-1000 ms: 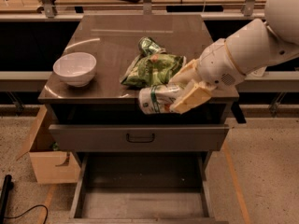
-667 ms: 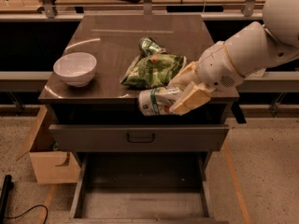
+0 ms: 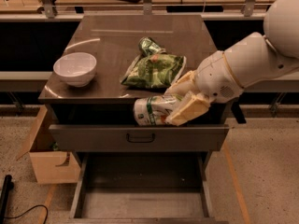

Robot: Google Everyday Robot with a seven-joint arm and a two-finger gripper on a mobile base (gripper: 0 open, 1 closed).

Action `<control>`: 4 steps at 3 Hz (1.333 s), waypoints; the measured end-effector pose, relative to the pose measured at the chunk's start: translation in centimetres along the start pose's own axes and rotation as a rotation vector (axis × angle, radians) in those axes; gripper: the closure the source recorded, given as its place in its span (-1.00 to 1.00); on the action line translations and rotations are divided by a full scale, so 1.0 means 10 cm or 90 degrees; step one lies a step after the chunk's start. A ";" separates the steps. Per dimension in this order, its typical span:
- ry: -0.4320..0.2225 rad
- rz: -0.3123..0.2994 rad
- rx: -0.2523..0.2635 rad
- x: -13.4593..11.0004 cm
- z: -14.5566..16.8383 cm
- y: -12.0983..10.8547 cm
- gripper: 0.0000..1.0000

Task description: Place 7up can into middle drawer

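Gripper fingers clamped on 7up can, can lying sideways between them. Middle drawer stood open well below fingers, only bare grey floor showing inside

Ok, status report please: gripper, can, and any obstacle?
Gripper shut on 7up can, sideways, before cabinet edge. Middle drawer open below. Handled drawer front between them.

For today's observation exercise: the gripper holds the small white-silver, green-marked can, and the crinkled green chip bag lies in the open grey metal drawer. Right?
No. The camera view shows the green chip bag on the cabinet top; the drawer holds nothing. The gripper, at the front edge, holds the can.
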State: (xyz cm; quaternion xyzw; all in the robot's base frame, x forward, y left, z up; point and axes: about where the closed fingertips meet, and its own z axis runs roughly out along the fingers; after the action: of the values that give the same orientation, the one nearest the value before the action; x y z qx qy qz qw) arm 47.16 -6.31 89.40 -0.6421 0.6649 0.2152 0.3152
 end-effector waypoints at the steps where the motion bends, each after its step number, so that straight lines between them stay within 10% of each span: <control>1: -0.030 0.016 -0.026 0.03 0.24 0.37 1.00; 4: -0.034 0.104 0.004 0.68 1.08 1.02 1.00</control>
State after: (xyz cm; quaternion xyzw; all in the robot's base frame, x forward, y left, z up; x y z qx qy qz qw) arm 38.74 -2.90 75.76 -0.5786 0.7071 0.2552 0.3165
